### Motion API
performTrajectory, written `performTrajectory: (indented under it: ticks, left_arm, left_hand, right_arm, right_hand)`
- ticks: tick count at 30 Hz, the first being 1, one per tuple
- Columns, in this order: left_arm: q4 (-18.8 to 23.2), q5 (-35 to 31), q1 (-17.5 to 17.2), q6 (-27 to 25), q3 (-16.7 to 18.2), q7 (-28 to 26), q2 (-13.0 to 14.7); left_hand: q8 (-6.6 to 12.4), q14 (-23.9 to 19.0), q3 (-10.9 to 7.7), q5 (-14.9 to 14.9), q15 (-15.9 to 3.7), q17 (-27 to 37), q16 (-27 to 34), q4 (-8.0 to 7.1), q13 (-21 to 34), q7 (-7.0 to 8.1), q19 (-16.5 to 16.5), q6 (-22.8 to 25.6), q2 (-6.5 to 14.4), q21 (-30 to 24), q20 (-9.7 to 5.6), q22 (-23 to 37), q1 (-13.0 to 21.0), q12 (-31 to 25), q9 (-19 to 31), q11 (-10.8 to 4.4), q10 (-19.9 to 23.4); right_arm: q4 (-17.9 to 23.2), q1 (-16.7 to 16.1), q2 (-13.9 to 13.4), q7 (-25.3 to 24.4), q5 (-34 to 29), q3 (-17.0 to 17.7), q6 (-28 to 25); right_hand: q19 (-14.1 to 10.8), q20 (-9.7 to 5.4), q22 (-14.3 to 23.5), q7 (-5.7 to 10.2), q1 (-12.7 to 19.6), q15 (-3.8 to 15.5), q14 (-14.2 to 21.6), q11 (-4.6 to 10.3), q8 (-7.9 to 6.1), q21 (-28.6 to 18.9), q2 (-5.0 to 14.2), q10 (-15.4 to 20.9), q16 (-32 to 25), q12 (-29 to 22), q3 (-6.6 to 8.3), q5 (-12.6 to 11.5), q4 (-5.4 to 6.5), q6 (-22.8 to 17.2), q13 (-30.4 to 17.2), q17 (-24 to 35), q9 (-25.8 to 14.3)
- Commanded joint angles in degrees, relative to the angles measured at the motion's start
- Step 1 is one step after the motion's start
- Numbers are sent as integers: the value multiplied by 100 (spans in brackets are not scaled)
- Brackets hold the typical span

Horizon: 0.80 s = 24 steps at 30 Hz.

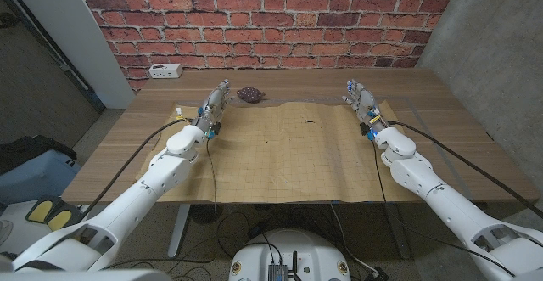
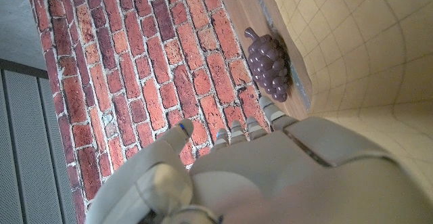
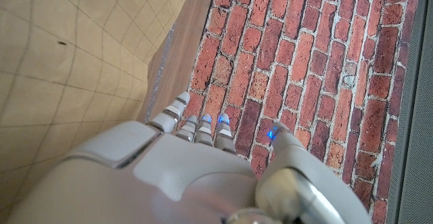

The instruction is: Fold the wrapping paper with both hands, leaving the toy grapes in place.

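Flat on the table (image 1: 441, 111) lies one paper sheet (image 1: 288, 154), one grape bunch (image 1: 249, 94) at its far edge; left hand (image 1: 214, 107) and right hand (image 1: 361, 103) flank it, fingers extended, holding nothing.

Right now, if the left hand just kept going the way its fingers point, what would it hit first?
Either the toy grapes or the brick wall, ahead of the left hand past the paper's far edge; depth is unclear, so it might meet the grapes or pass beside them toward the wall.

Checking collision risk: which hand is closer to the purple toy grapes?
The left hand, at the paper's far-left corner, with the purple toy grapes just beside it; the right hand is across the sheet.
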<state>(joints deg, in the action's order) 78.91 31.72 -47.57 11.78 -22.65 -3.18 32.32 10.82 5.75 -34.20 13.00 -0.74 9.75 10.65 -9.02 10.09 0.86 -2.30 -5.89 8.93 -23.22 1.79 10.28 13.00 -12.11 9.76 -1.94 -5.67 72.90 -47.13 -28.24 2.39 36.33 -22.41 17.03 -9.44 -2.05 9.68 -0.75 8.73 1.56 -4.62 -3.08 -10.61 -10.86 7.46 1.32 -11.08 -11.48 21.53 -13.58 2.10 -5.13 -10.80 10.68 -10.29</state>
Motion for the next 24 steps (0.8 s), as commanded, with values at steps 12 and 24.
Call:
performTrajectory:
  ticks: [12, 24]
  left_arm:
    - [1195, -792, -399, -1225, 180, -1305, 747]
    - [1670, -808, -518, -1979, 329, -1404, 1143]
  left_hand:
    - [127, -385, 224, -163, 586, 21, 48, 251, 53, 283, -256, 834, -399, 252, 788, 39, -219, -79, 32, 171, 445]
    - [124, -578, 245, -213, 601, 24, 68, 413, 71, 236, -62, 1113, -448, 241, 895, 45, -185, -146, 43, 269, 741]
  right_arm:
    - [614, -95, -242, -576, -569, -293, -621]
    - [1197, 34, -570, -1010, -1284, -639, -1507]
  right_hand:
    - [-10, 726, 42, 41, 677, -681, 557, -219, -117, -50, 24, 349, -112, -96, 239, 117, -579, -419, -30, -17, -23]
    - [-31, 778, 45, 64, 855, -636, 611, -202, -132, -60, 69, 428, -102, -99, 338, 157, -719, -542, -31, -15, -23]
